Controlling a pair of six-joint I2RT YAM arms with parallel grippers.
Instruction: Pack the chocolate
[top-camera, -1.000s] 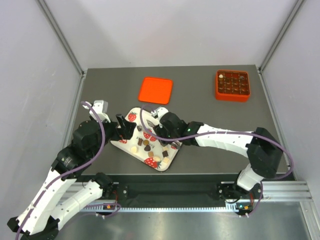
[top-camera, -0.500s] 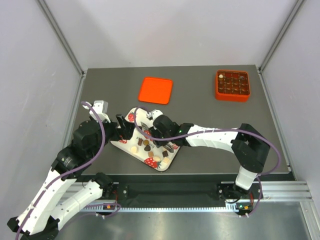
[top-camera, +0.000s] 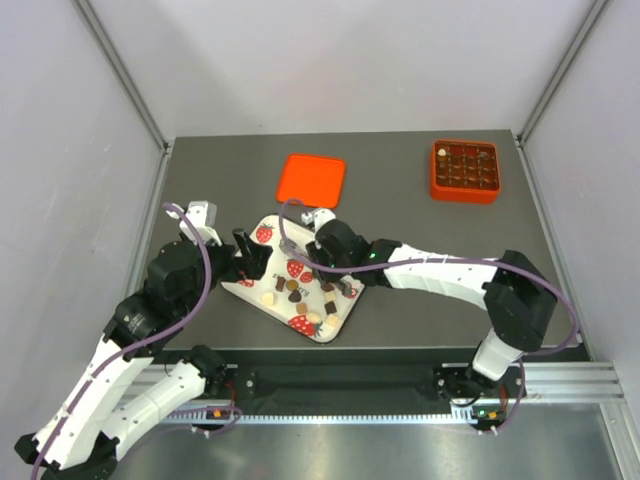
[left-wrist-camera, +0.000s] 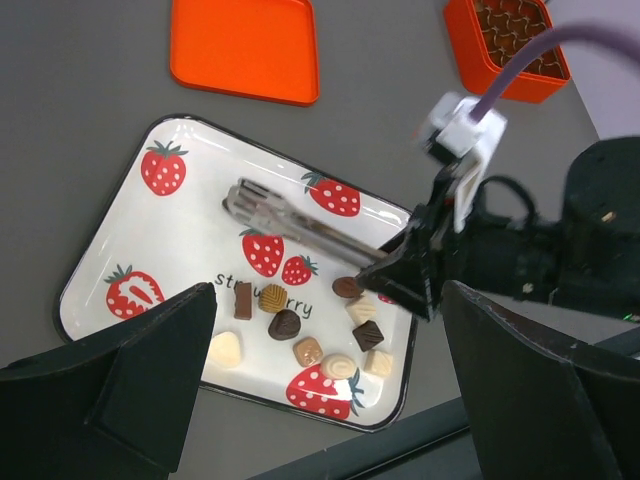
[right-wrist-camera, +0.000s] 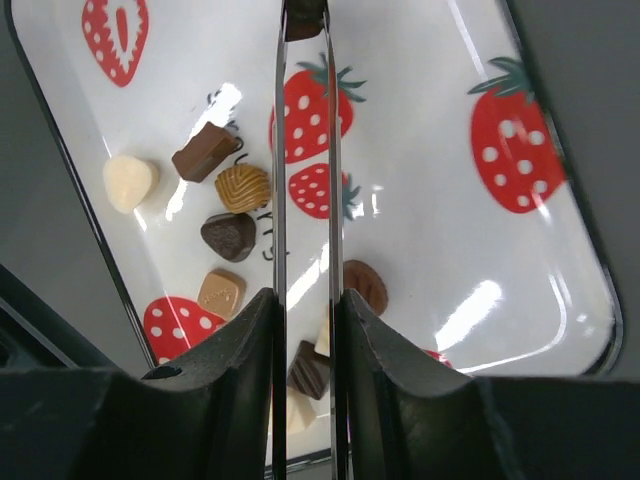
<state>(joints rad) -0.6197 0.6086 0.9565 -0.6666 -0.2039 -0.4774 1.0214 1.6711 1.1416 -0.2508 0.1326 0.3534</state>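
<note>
The left gripper (top-camera: 250, 258), jaws apart, hovered at the white tray's (left-wrist-camera: 190, 240) left edge. The chocolate (left-wrist-camera: 285, 324) lay clustered in the tray's near half; the tongs (left-wrist-camera: 300, 225) were clamped by the right gripper (right-wrist-camera: 305, 300).

The right arm (top-camera: 430, 272) lies low across the tabletop (top-camera: 420, 220) from the right. Its tongs (left-wrist-camera: 300, 225) reach over the middle of the white tray (left-wrist-camera: 205, 250), passing close by the chocolate (left-wrist-camera: 285, 324) bunched toward the tray's near edge. The left gripper (top-camera: 250, 255) hangs at the tray's left rim, jaws apart. Bare tabletop lies between the orange lid (top-camera: 312, 180) and the orange box (top-camera: 465, 171).
</note>
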